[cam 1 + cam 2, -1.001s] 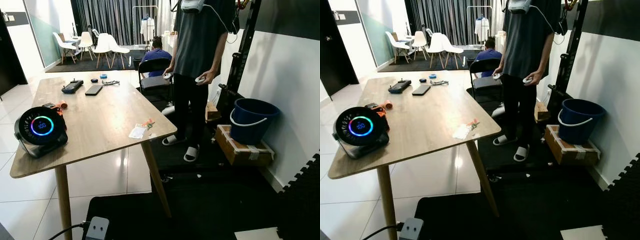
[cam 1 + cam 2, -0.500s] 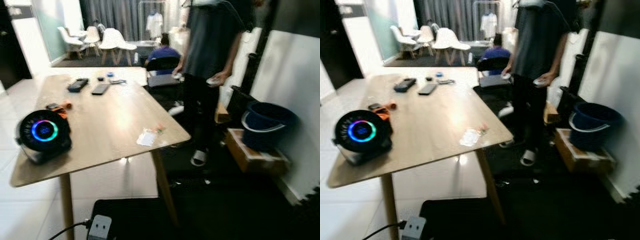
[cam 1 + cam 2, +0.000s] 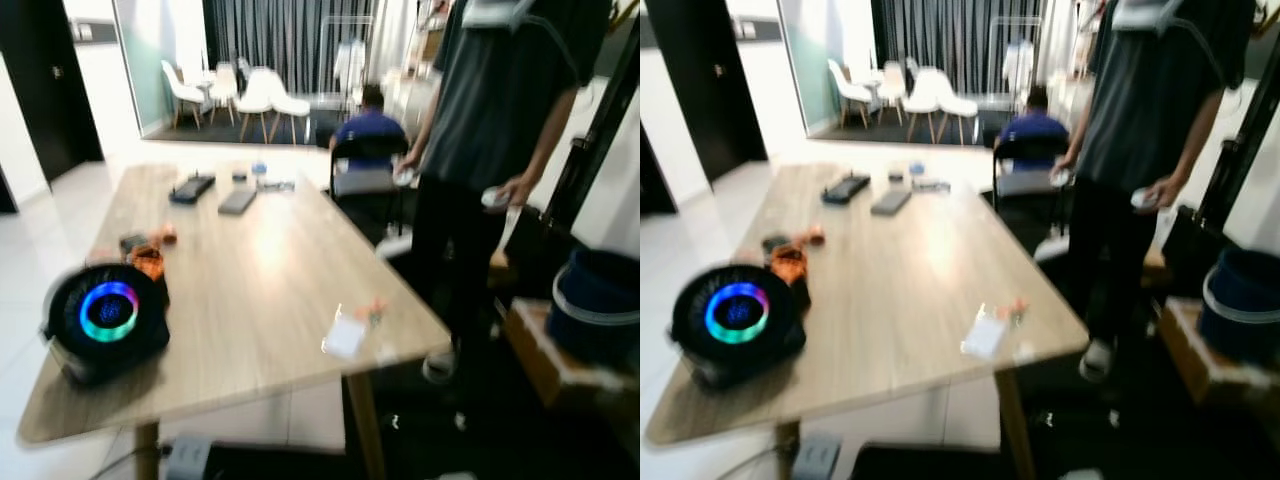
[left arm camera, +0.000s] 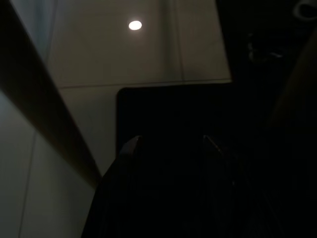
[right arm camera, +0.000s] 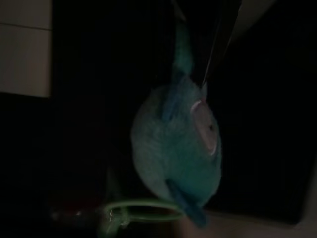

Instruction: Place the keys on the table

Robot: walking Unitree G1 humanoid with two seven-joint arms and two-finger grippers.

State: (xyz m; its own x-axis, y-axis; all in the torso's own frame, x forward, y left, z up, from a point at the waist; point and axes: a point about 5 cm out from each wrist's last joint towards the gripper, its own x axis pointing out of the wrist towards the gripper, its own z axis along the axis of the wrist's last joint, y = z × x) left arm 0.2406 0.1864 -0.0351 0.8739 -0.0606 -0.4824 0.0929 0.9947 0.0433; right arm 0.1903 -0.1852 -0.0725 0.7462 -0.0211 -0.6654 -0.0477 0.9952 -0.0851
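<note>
Right pincer (image 5: 198,74) closed on the keys (image 5: 176,148), a blue plush charm with green ring dangling. Left pincer (image 4: 171,144) opening indiscernible in darkness. Surface (image 3: 260,290) ahead.

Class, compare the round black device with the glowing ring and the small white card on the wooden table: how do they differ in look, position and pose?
The round black device is bulky, dark and stands up from the table, with a lit blue-green ring on its face; the white card is thin, pale and lies flat. The device sits at the near left corner, the card near the right edge beside a small orange item. Both rest on the same tabletop, toward its near end.
</note>
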